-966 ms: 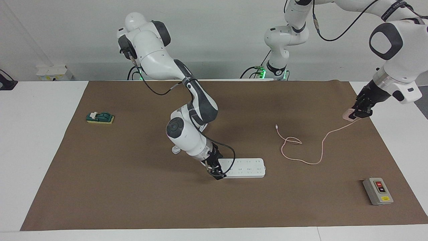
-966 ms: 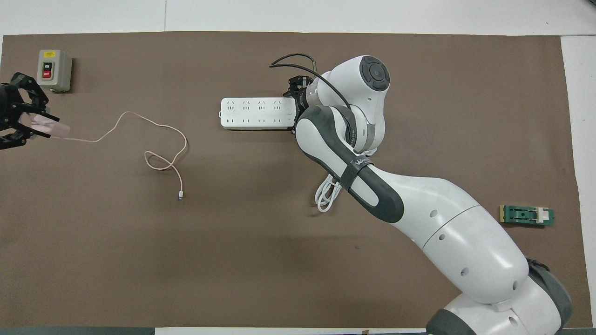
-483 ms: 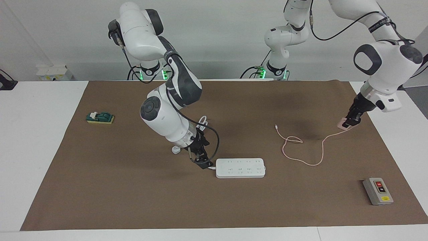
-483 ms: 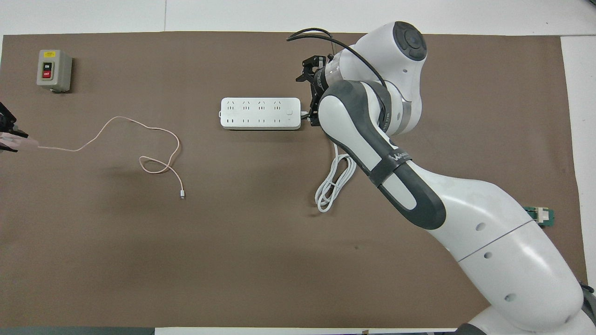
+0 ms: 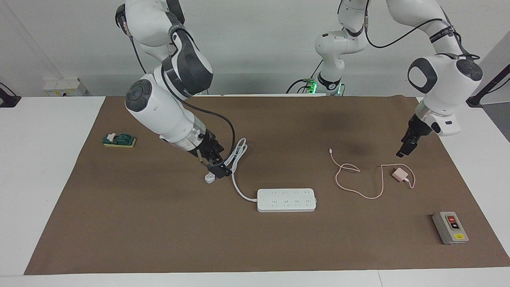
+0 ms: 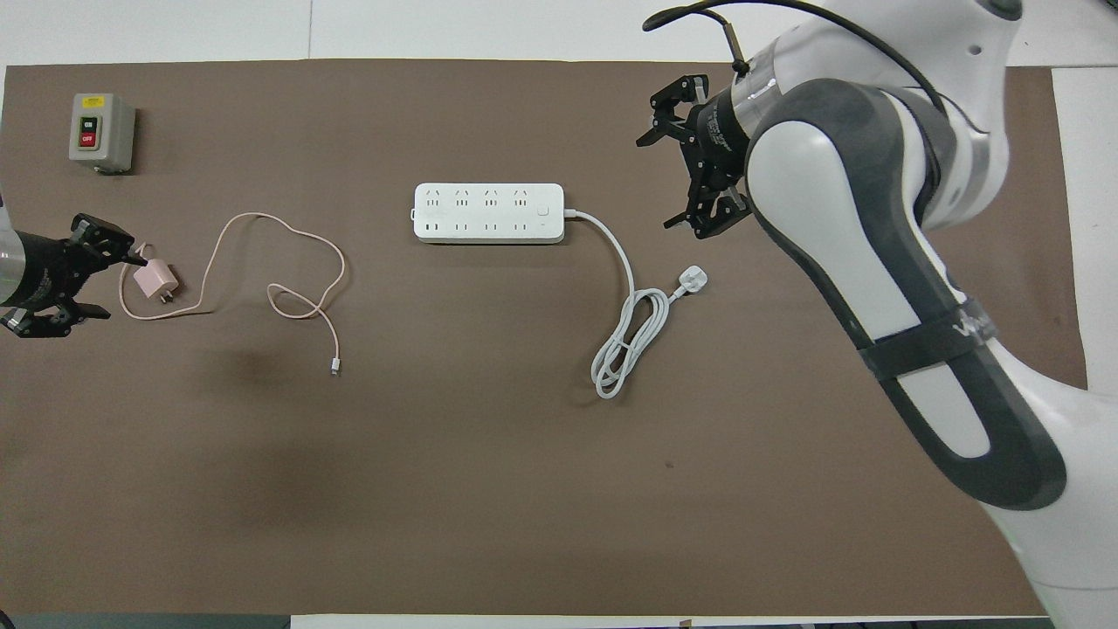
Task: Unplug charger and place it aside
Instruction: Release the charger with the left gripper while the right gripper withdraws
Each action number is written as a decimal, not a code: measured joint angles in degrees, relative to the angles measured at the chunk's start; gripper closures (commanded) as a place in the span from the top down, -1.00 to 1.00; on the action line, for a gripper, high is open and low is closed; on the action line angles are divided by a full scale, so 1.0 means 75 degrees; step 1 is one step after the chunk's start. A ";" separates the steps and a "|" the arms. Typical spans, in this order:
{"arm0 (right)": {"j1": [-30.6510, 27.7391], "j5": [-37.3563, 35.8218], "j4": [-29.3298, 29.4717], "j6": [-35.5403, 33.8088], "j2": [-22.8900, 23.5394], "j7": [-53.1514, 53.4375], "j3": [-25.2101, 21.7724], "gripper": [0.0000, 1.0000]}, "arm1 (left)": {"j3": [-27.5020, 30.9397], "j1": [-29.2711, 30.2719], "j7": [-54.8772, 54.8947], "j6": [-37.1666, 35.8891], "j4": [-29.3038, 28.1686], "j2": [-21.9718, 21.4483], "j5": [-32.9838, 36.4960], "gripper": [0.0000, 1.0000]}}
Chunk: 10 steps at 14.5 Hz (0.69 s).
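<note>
The pale pink charger (image 5: 398, 174) lies on the brown mat toward the left arm's end, unplugged, also in the overhead view (image 6: 157, 281). Its thin pink cable (image 5: 358, 175) loops across the mat (image 6: 288, 262). My left gripper (image 5: 404, 150) hangs open and empty just above and beside the charger (image 6: 109, 284). My right gripper (image 5: 217, 167) (image 6: 664, 182) is open and empty in the air beyond the white plug (image 5: 209, 178), clear of the power strip.
The white power strip (image 5: 287, 199) lies mid-mat (image 6: 487, 212), its thick cord (image 6: 629, 332) coiled toward the robots. A grey box (image 5: 450, 227) with red and black buttons sits farther from the robots than the charger. A green block (image 5: 119, 140) lies toward the right arm's end.
The left gripper let go of the charger, which now lies on the mat, and is lower than before. The right gripper left the power strip's end and rose toward the robots.
</note>
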 measured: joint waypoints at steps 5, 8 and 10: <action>-0.0487 -0.0658 -0.0158 -0.1147 -0.0901 -0.2323 -0.0013 1.00 | -0.0009 -0.0432 0.1662 -0.2008 0.1271 -0.0107 0.0020 1.00; -0.0647 -0.1503 -0.0206 -0.1679 -0.1282 -0.4288 -0.0020 1.00 | -0.0017 -0.0523 0.2134 -0.3146 0.2114 -0.0221 0.0022 1.00; -0.0690 -0.2031 -0.0235 -0.2010 -0.1520 -0.5534 -0.0021 1.00 | -0.0024 -0.0698 0.2363 -0.3808 0.2547 -0.0261 0.0023 1.00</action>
